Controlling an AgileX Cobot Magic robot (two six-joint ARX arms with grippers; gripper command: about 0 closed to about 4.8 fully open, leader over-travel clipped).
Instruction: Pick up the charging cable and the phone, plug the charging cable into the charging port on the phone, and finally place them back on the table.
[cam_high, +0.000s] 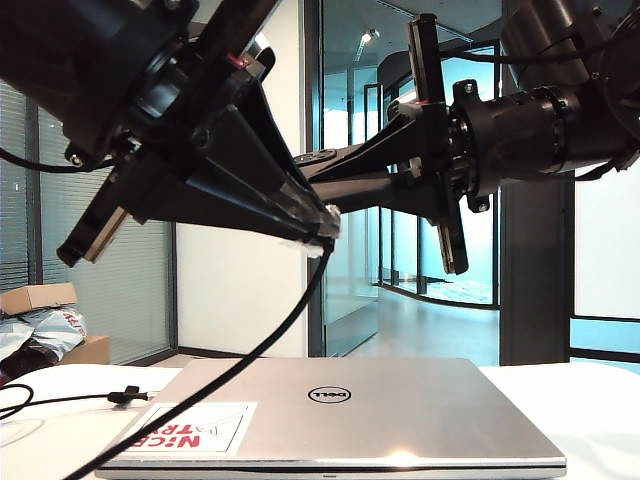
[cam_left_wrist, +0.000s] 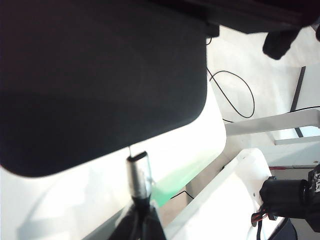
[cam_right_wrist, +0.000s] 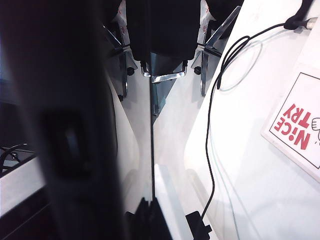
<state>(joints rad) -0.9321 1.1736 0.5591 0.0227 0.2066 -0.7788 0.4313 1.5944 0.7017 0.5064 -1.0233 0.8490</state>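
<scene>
Above the laptop (cam_high: 335, 410), our left tool (cam_high: 322, 232) pinches the cable (cam_high: 225, 375) plug at the phone (cam_left_wrist: 95, 80) clamped by our right tool (cam_right_wrist: 150, 207); slight tilt could jam it.

Open air under both sets of fingers (cam_high: 318, 228), but the closed silver laptop (cam_high: 400, 420) fills the desk (cam_high: 590, 410) below, and the thin black charging cable (cam_high: 230, 365) dangles across that gap.
</scene>
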